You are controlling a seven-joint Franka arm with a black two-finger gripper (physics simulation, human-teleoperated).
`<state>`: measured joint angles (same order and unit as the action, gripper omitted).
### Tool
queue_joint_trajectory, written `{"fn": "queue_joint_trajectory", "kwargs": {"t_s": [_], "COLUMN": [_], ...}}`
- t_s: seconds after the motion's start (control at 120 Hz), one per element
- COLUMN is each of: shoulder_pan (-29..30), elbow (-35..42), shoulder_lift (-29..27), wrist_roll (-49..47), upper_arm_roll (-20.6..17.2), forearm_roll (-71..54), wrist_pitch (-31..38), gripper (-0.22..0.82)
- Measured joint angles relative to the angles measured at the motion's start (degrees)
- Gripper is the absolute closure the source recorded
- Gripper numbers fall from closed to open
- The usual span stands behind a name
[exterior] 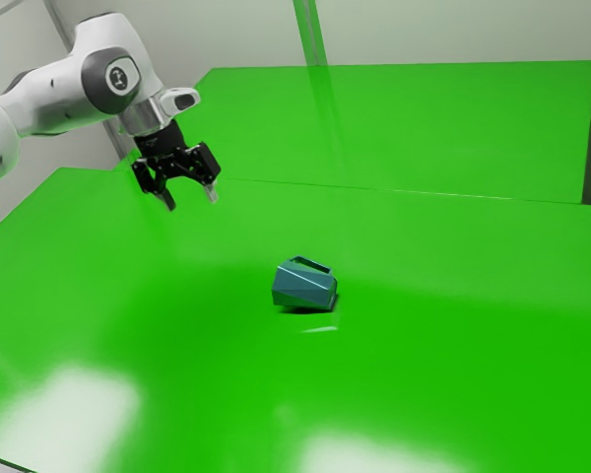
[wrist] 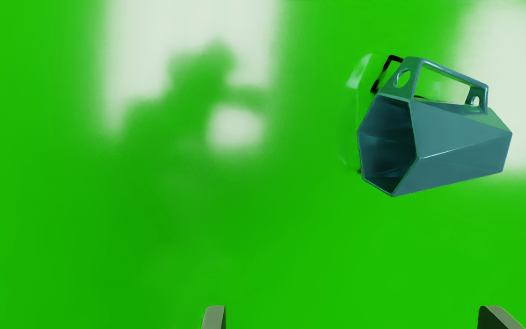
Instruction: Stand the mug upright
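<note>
Mug [exterior: 305,287] | blue-teal, faceted, angular handle [wrist: 454,73] | tipped on its side, not upright; handle uppermost | open mouth [wrist: 388,144] toward the exterior view's left, narrower base toward its right | on green tabletop [exterior: 177,345], about midway left to right, well short of the far edge

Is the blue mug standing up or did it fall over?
It's tipped over. The blue-gray mug lies on its side on the green table, its open mouth facing sideways.
</note>
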<state>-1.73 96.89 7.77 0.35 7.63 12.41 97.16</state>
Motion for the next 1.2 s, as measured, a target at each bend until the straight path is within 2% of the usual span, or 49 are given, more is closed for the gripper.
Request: {"fn": "queue_joint_trajectory", "kwargs": {"t_s": [0.142,0.583,0.892,1.2], "shoulder_pan": [0.93,1.21,1.14,0.96], "elbow": [0.80,2.48,2.75,5.39], "shoulder_lift": [5.10,14.91,18.52,19.30], "wrist_roll": [0.04,0.35,0.68,0.66], "upper_arm_roll": [0.05,0.01,-0.75,-3.13], "forearm_roll": [8.27,24.02,32.60,38.63], "wrist_pitch": [2.13,7.33,8.81,9.13], "gripper": [0.00,0.00,0.00,0.00]}}
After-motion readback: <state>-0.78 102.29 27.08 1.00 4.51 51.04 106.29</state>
